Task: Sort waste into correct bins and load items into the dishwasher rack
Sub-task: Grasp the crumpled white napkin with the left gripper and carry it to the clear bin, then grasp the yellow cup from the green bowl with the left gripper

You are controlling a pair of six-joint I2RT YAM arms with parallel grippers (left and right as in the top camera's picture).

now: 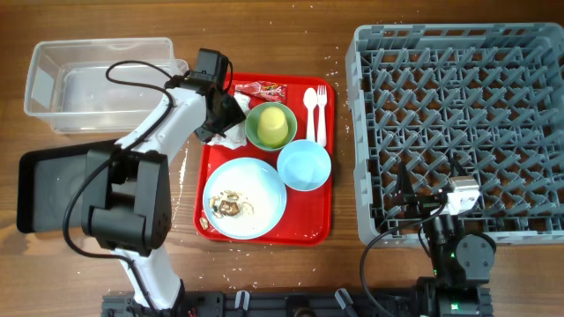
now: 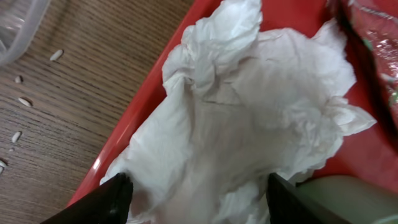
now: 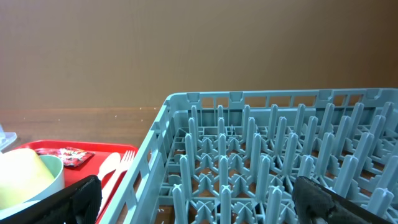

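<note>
- Left gripper: jaws wide, not clamped on anything. Its two black fingers sit at the 7 and 5 o'clock edges of the left wrist view.
- Crumpled white paper napkin lies between those fingers and spreads out past them toward 12 o'clock. We can't tell whether the tips touch the paper.
- From overhead, the napkin sits at the 10 o'clock corner of the flat red serving tray, just beside the pale green bowl at the bowl's 9 o'clock.
- Small red snack wrapper is on the tray, at 1 o'clock from the napkin.
- Small yellow cup sits inside the green bowl.
- Light blue bowl is at 4 o'clock from the green bowl. White plastic fork is at its 3 o'clock.
- Large light blue plate carries brownish food scraps.
- Loose white rice grains lie on the wooden table off the tray edge.
- Clear plastic rectangular tub is at 9 o'clock from the tray, with the shallow black rectangular tray at 6 o'clock from the tub.
- Right gripper: jaws wide and holding nothing, over the large grey plastic lattice rack.
</note>
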